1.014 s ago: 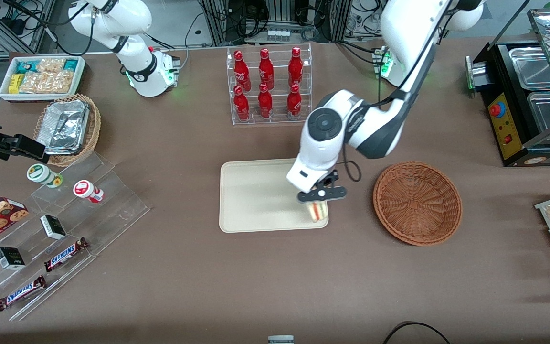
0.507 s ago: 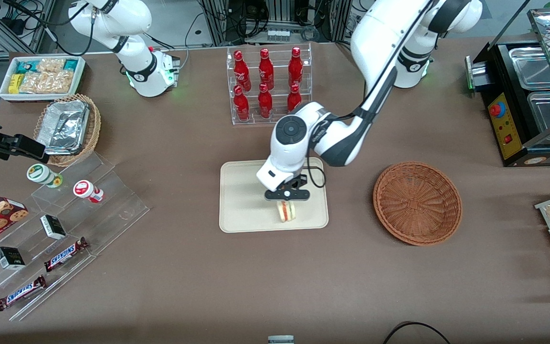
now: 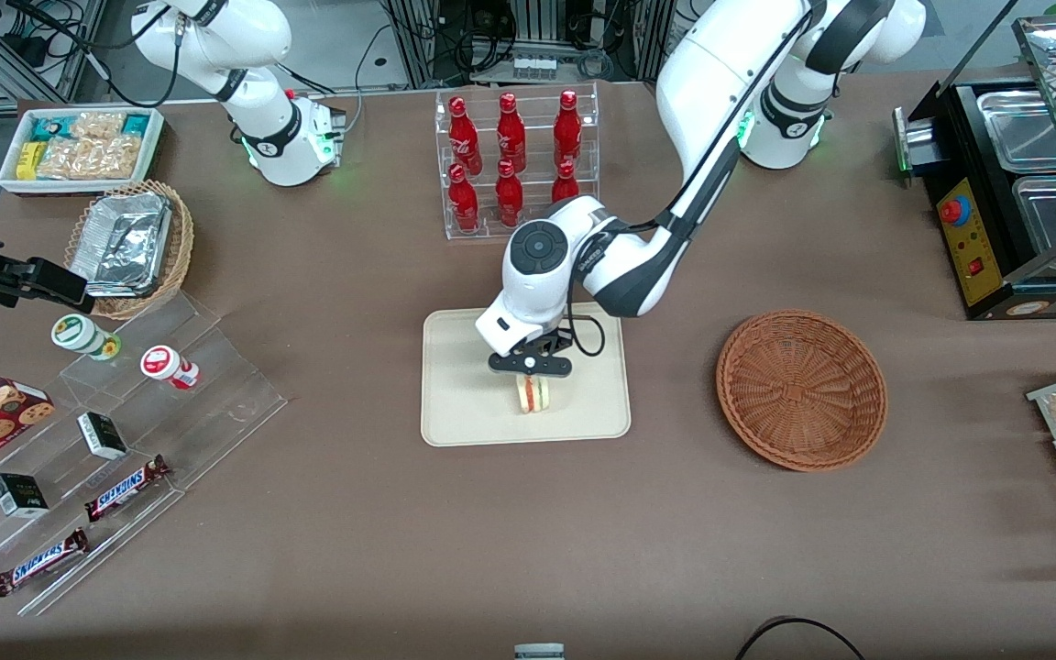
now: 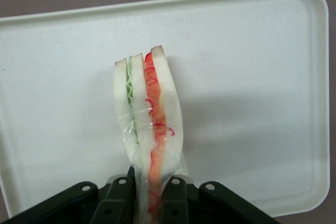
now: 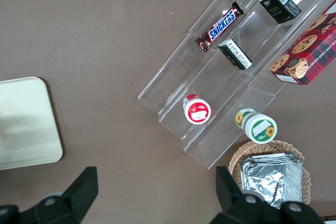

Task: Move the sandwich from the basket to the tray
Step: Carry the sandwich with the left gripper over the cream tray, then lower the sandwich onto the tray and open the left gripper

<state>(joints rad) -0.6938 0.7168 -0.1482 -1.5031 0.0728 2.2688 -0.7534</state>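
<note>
My left gripper [image 3: 531,378] hangs over the middle of the cream tray [image 3: 464,403], shut on the sandwich [image 3: 533,394]. In the left wrist view the sandwich [image 4: 149,124] is a wrapped white wedge with green and red filling, pinched at its narrow end between my black fingers [image 4: 119,198], with the tray [image 4: 252,77] spread under it. I cannot tell whether the wedge touches the tray. The reddish-brown wicker basket [image 3: 801,389] stands beside the tray toward the working arm's end, with nothing in it.
A clear rack of red bottles [image 3: 514,160] stands farther from the front camera than the tray. Clear stepped shelves [image 3: 125,431] with snack bars and cups lie toward the parked arm's end. A black food warmer [image 3: 1014,183] sits toward the working arm's end.
My gripper has carried the sandwich from the tray's edge nearest the basket to over the tray's middle, moving toward the parked arm's end.
</note>
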